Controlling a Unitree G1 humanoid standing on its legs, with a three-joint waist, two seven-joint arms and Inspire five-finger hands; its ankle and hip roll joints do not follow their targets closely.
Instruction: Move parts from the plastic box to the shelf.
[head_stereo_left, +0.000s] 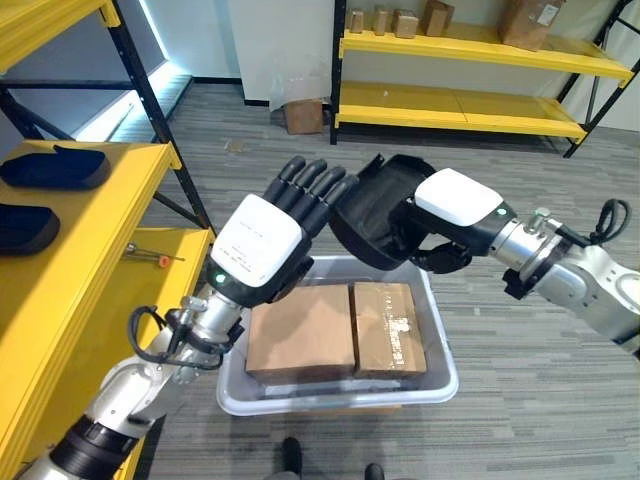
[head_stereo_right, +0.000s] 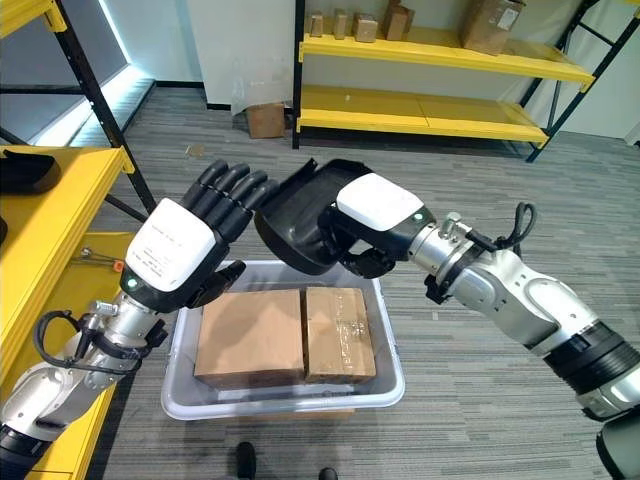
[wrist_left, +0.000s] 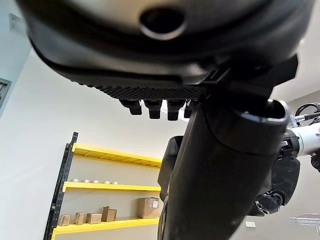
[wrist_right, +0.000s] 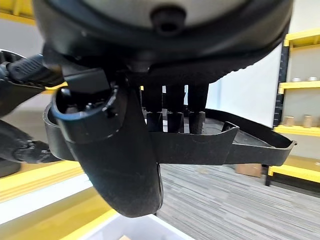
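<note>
A black moulded plastic part (head_stereo_left: 372, 205) hangs above the clear plastic box (head_stereo_left: 441, 385), held roughly level. My right hand (head_stereo_left: 458, 198) is shut on it, with the fingers (wrist_right: 172, 120) hooked over its rim (wrist_right: 225, 145) in the right wrist view. My left hand (head_stereo_left: 262, 245) is open with straight fingers (head_stereo_right: 225, 190) just beside the part's left edge; I cannot tell whether they touch it. The yellow shelf (head_stereo_left: 95, 250) stands at the left. Two similar black parts (head_stereo_left: 55, 167) (head_stereo_left: 22, 228) lie on it.
Two cardboard boxes (head_stereo_left: 300, 335) (head_stereo_left: 388, 328) lie side by side in the plastic box. A small tool (head_stereo_left: 150, 257) lies on the shelf's lower level. Another yellow rack (head_stereo_left: 460, 105) with small boxes stands at the far wall. A carton (head_stereo_left: 303, 115) sits on the floor.
</note>
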